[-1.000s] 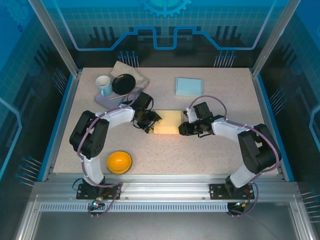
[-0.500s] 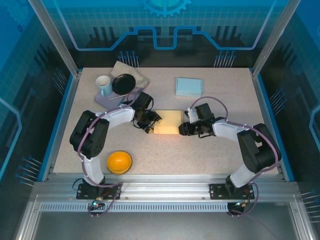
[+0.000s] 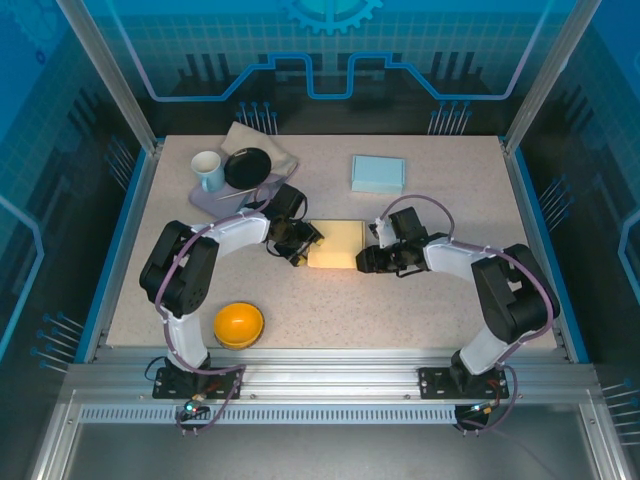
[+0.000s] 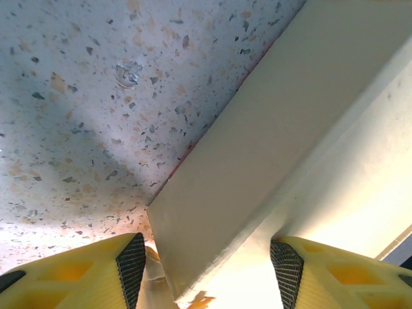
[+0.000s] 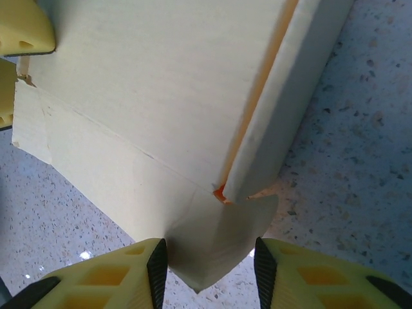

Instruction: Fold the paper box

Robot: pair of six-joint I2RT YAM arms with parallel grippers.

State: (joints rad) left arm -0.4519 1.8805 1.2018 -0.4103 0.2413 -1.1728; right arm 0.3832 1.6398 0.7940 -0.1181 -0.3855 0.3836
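Orange seam [image 5: 254, 109] along paper box [image 5: 161, 90], right wrist view

Speckled table [image 3: 420, 300] w/ paper box [image 3: 335, 245] ctr, blue box [image 3: 378, 173], orange bowl [image 3: 239, 324], cloth [image 3: 275, 150] back-left.

1 speckled counter [image 3: 450, 200] carries 1 pale yellow paper box [image 3: 335, 243], 1 light blue flat rectangular box [image 3: 378, 173], 1 orange round bowl [image 3: 239, 324], 1 white mug [image 3: 208, 170], 1 black round dish [image 3: 247, 167], 1 beige folded cloth [image 3: 262, 140] and 1 lavender tray [image 3: 210, 197]. There are 2 yellow-fingered tools: the left tool [image 3: 299, 254] and the right tool [image 3: 362, 259].
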